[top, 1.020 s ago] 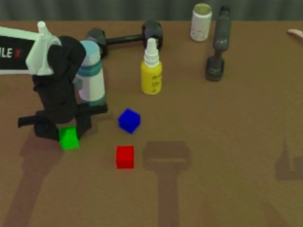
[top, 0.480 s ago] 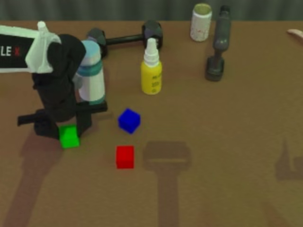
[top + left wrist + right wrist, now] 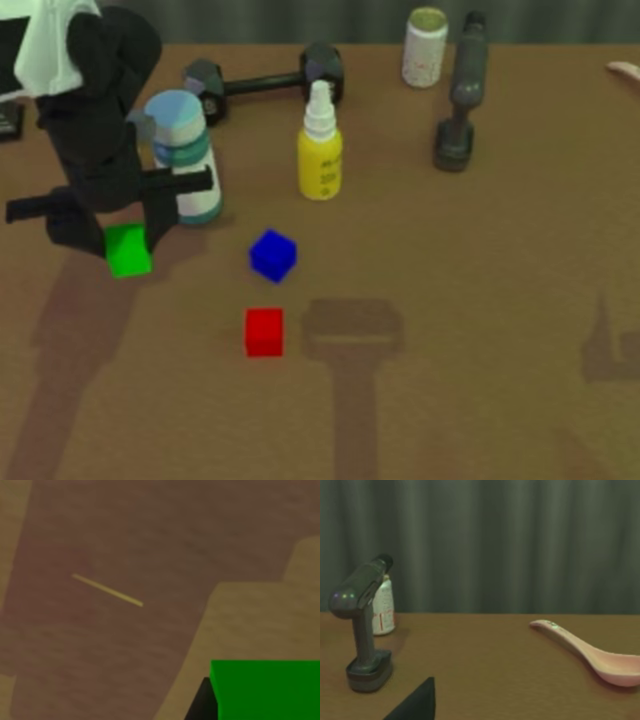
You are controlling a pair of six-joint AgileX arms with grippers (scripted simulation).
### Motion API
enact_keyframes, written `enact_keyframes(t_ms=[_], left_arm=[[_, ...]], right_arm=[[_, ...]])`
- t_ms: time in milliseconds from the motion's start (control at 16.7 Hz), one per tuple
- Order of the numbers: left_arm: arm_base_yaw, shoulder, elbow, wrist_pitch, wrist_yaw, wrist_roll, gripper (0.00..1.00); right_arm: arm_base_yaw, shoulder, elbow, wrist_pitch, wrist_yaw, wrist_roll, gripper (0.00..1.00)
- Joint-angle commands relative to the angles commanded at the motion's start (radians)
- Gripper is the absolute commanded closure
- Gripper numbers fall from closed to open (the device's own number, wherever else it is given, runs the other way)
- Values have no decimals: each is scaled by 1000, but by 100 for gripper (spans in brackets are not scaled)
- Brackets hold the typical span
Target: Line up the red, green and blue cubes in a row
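- Three cubes are on my screen, and I place everything against the yellow spray bottle (image 3: 320, 150), which stands upright near the middle of the bench (image 3: 500, 300).
- Far to the left of that bottle, and a little nearer to me, my left gripper (image 3: 125, 240) hangs over the bench with its fingers narrowed onto the green cube (image 3: 128, 249). In the left wrist view the green cube (image 3: 267, 689) shows with a dark finger (image 3: 201, 702) touching its side, and the bench below it lies partly in shadow.
- Just beside that gripper, between it and the yellow bottle, stands a white bottle with a teal band (image 3: 184, 155), upright.
- Behind and to the left of the yellow bottle a dark dumbbell (image 3: 265, 80) lies on the bench.
- The blue cube (image 3: 272, 254) rests on the bench in front of the yellow bottle, slightly to its left, turned at an angle.
- The red cube (image 3: 264, 331) sits farther forward, near the blue one but not touching it, square to the bench edge.
- To the right of the yellow bottle, toward the back, a white jar (image 3: 425, 46) stands beside a dark grey handheld device (image 3: 460, 95).
- Well to the right at the bench's edge, a pale spoon (image 3: 624, 70) just shows.
- My right gripper is out of the top view; from its wrist view I cannot tell how its fingers stand.
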State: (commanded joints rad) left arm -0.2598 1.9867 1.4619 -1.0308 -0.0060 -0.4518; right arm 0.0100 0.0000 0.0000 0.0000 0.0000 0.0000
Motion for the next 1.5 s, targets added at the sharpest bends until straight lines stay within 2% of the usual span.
enact_keyframes(t_ms=[240, 360, 480, 840, 960, 1320, 1500], left_arm=[[-8, 5, 0, 1, 0, 0, 100], [-44, 24, 35, -15, -1, -23, 100], [-116, 60, 99, -47, -1, -68, 100], [-410, 182, 335, -163, -3, -241, 100], [-472, 205, 387, -187, -3, -281, 100], [-489, 209, 402, -190, -3, -293, 100], [-490, 222, 357, -132, -3, -293, 100]], right_arm=[[0, 0, 0, 0, 0, 0, 0], [0, 0, 0, 0, 0, 0, 0], [0, 0, 0, 0, 0, 0, 0], [0, 0, 0, 0, 0, 0, 0], [0, 0, 0, 0, 0, 0, 0], [0, 0, 0, 0, 0, 0, 0], [0, 0, 0, 0, 0, 0, 0]])
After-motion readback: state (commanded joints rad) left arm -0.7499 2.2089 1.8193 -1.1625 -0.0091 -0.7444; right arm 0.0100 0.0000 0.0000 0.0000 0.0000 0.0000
